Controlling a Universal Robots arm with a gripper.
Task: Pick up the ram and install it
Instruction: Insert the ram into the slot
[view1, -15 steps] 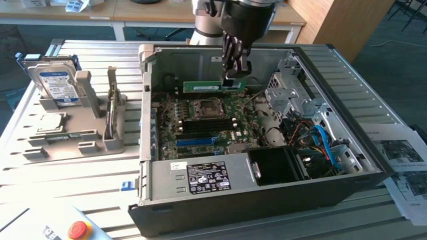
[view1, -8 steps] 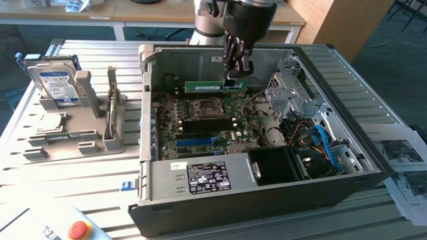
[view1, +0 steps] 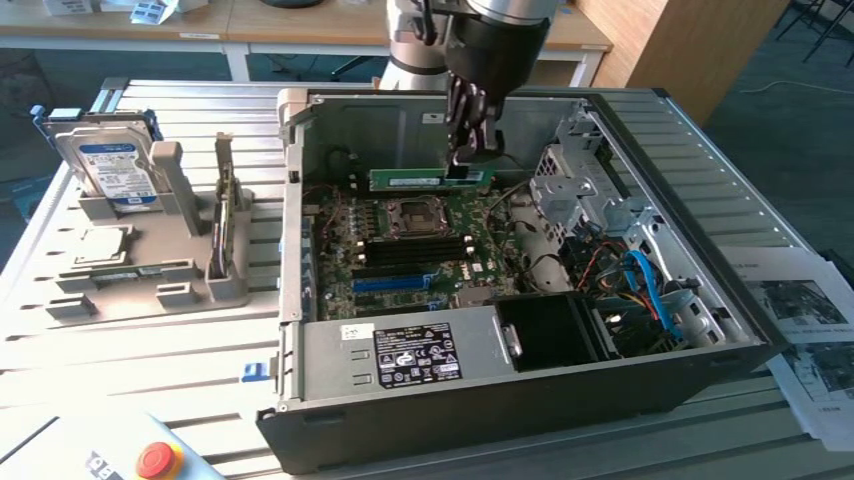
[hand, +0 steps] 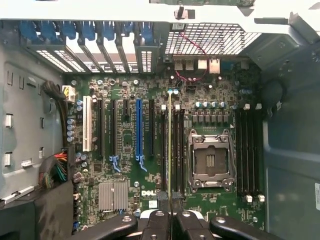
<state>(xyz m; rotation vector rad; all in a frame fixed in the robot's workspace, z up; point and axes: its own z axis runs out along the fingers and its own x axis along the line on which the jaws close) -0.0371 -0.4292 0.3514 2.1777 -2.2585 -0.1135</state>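
My gripper is inside the open computer case, shut on the ram. The ram is a thin green stick with a white label, held level, off-centre, above the motherboard, beside the CPU socket. In the wrist view the ram appears edge-on as a thin line running out from my gripper. It lines up over the black memory slots beside the CPU socket. Whether it touches a slot I cannot tell.
A grey fixture at the exterior view's left holds a hard drive and an upright thin card. The power supply, drive cage and cables crowd the case. Papers lie at the right, a red button near the front.
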